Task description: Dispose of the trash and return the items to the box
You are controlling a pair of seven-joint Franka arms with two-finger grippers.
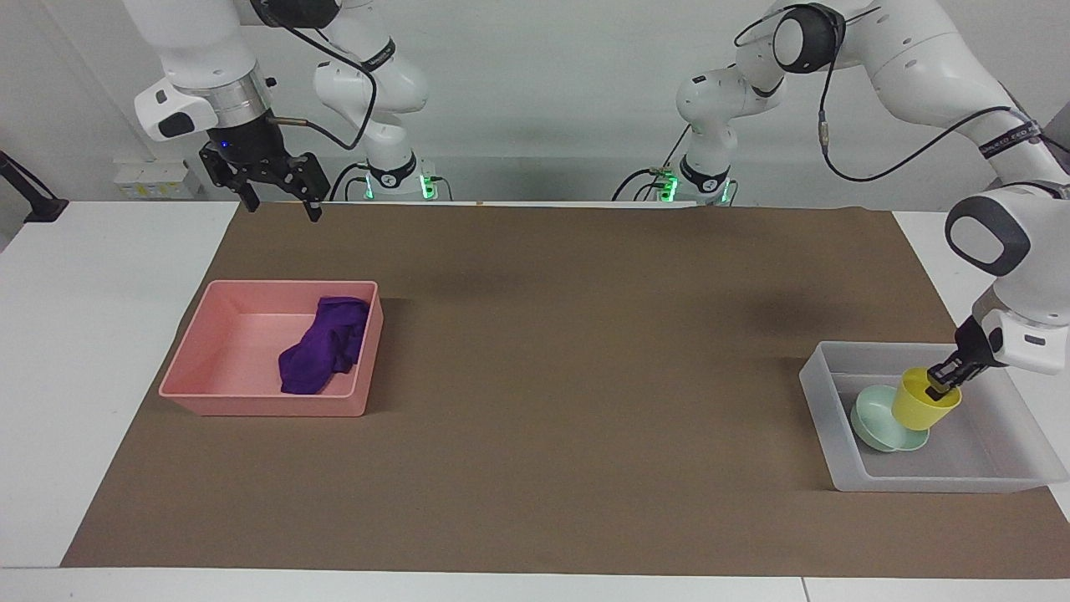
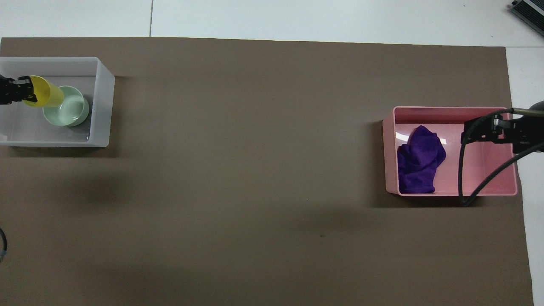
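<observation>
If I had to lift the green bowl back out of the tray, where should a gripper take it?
Pinch the green bowl by its thin rim, one finger inside and one outside, coming straight down. It sits upright and shallow in the tray, so its sides offer little. Use the rim arc toward the right arm's end: the yellow cup, held by the left gripper, crowds the rest.
</observation>
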